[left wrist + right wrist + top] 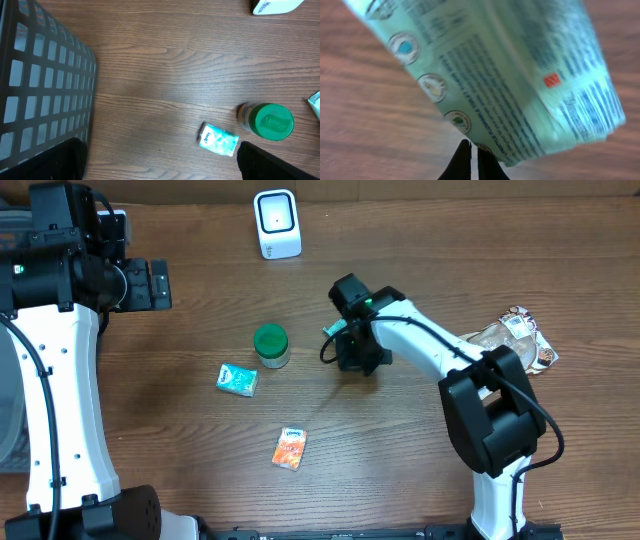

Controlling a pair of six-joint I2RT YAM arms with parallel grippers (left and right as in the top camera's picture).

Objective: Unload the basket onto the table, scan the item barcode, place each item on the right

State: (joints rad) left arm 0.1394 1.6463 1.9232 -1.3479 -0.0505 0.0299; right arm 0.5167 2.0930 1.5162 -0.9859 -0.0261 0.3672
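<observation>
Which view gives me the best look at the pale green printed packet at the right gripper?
Right wrist: the pale green printed packet fills the frame, its small print visible though blurred. Overhead shows only a sliver beside the right gripper; left wrist catches just a corner at the frame's right edge.

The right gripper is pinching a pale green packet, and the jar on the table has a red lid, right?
No, the jar has a green lid, not red; the overhead view shows it. The right gripper does pinch the pale green packet.
</observation>
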